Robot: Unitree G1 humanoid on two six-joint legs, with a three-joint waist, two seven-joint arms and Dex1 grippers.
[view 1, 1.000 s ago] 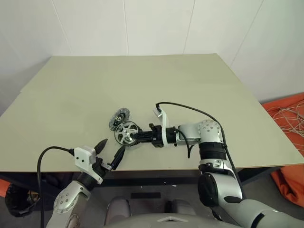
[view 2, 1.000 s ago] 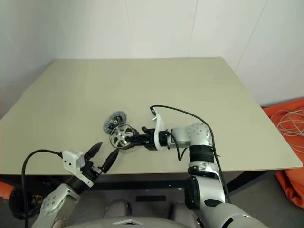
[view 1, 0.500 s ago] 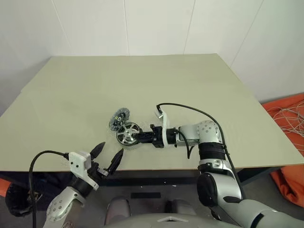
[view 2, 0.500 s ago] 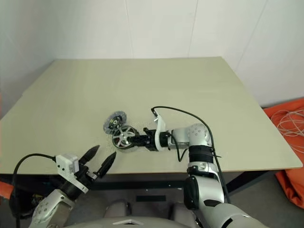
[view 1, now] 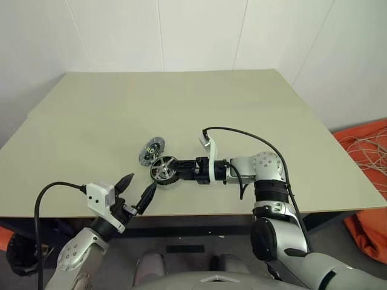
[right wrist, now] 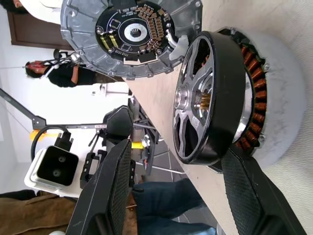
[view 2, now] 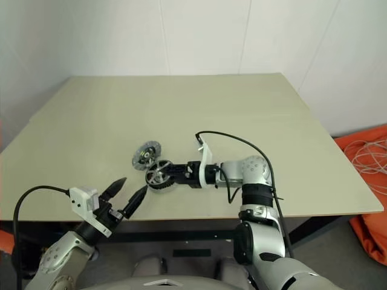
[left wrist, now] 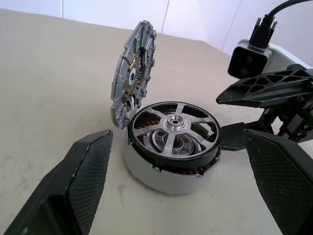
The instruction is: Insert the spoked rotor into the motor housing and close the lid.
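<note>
Spoked rotor (left wrist: pixel 172 128) not yet seated in motor housing (left wrist: pixel 161 172) near the tabletop's (view 1: pixel 181 109) front edge, lid (left wrist: pixel 131 73) propped upright against it, right gripper (view 1: pixel 180 170) released around the rotor, left gripper (view 1: pixel 136 192) spread wide, empty, at the front edge.

On my pale olive-green flat table (view 1: pixel 242 115) sits the short round silver-grey motor housing (left wrist: pixel 161 178), and the thin slotted silver lid (left wrist: pixel 131 73) stands on edge against it.

Rotor (left wrist: pixel 172 131): not yet seated in your housing (left wrist: pixel 164 176), still sticking up.
Right gripper (view 1: pixel 179 170): your fingers have spread off it.
</note>
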